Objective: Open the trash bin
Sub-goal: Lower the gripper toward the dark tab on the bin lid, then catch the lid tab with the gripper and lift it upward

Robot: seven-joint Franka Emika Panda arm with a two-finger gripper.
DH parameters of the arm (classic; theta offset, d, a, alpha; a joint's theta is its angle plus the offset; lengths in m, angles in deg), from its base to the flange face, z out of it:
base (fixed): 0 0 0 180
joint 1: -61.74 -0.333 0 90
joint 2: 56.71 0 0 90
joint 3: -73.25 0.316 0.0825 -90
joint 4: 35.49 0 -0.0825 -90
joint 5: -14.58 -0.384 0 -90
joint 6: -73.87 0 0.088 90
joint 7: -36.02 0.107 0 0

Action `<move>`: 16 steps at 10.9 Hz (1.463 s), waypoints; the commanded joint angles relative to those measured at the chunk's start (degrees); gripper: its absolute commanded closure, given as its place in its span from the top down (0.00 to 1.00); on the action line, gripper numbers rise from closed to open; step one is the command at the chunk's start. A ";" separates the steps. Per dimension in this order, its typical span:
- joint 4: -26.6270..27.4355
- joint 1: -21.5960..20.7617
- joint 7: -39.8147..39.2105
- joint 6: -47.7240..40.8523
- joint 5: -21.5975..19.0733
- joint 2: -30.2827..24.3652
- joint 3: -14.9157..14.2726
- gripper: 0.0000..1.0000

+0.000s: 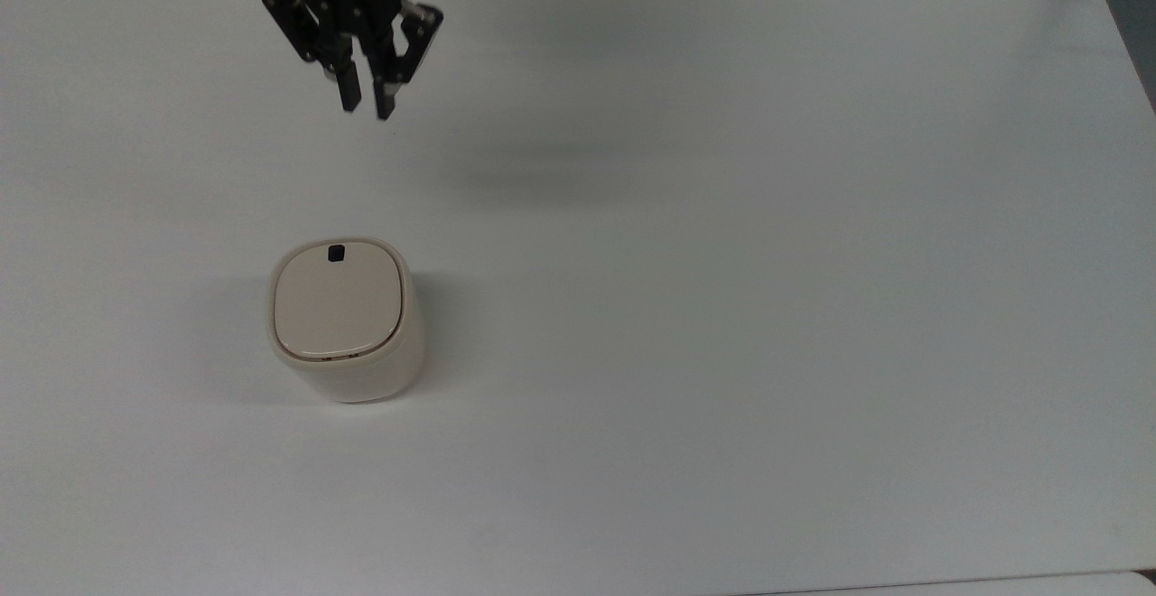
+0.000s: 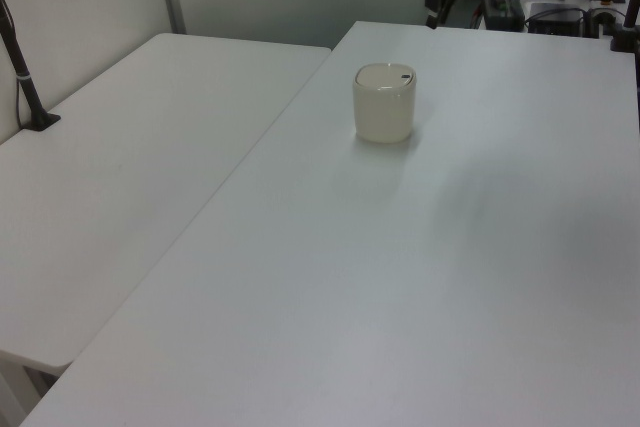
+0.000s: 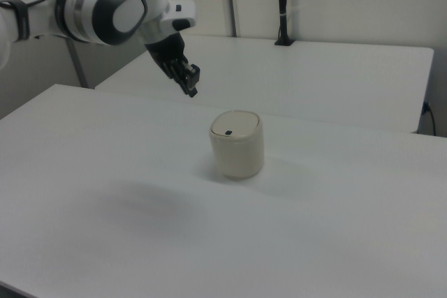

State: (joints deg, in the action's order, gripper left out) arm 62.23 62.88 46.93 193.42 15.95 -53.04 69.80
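Bin: trash bin (image 1: 343, 321) upright on my table (image 1: 722, 307), lid down.
Gripper: gripper (image 1: 366, 108) aloft, well apart; fingers narrowly parted, empty.

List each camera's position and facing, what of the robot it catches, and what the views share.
Top view: overhead, looking straight down on the table; the gripper enters from the top edge, above the trash bin.
Left view: raised at one table end, looking along it at the trash bin.
Right view: raised at the opposite side, facing the arm and gripper.
All three share the bin, lid closed.
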 commanded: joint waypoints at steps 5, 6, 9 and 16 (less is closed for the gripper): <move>-0.86 -0.78 16.69 18.33 9.51 10.20 -0.16 0.00; -0.78 -0.78 16.69 19.91 11.70 11.34 -0.16 0.00; -0.25 -0.96 16.69 20.10 18.12 12.58 0.02 0.00; 1.68 -1.57 16.43 19.49 30.95 13.90 -0.07 0.00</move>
State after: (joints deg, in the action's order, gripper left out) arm 62.40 61.61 62.43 212.72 43.22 -38.56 70.14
